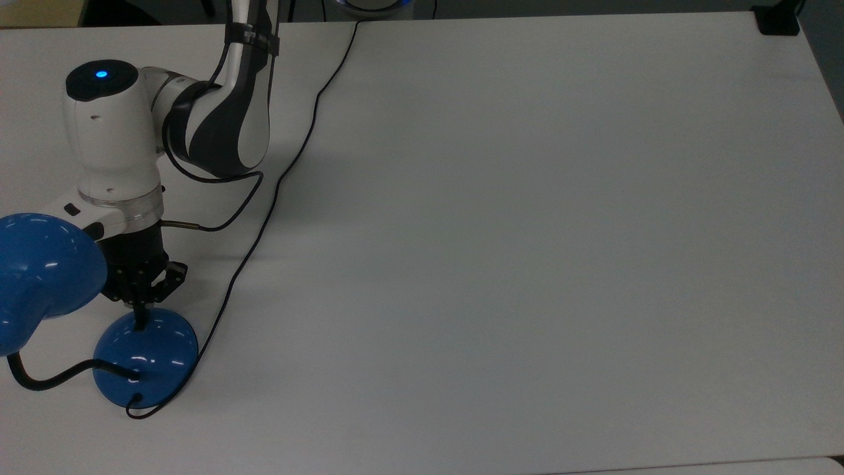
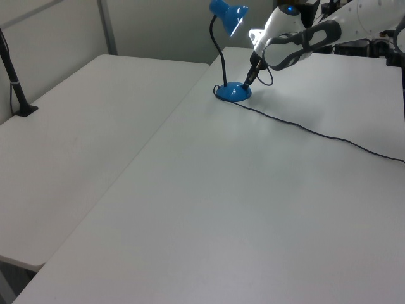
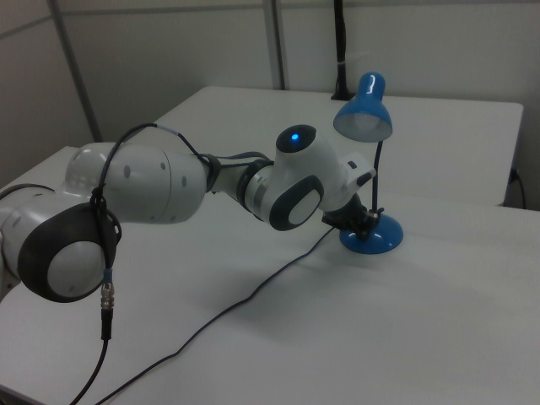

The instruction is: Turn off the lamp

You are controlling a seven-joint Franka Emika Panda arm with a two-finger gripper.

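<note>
Pressing: our gripper (image 1: 140,323), fingers pinched together, tip on lamp (image 1: 145,359) base. We judge base glossy, slippery, light; push switch straight down.

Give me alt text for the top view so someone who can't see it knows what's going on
A white robot arm's gripper presses its closed fingers down on the domed base of a blue desk lamp at the top view's lower left. The lamp's black cord runs up across a white table.
</note>
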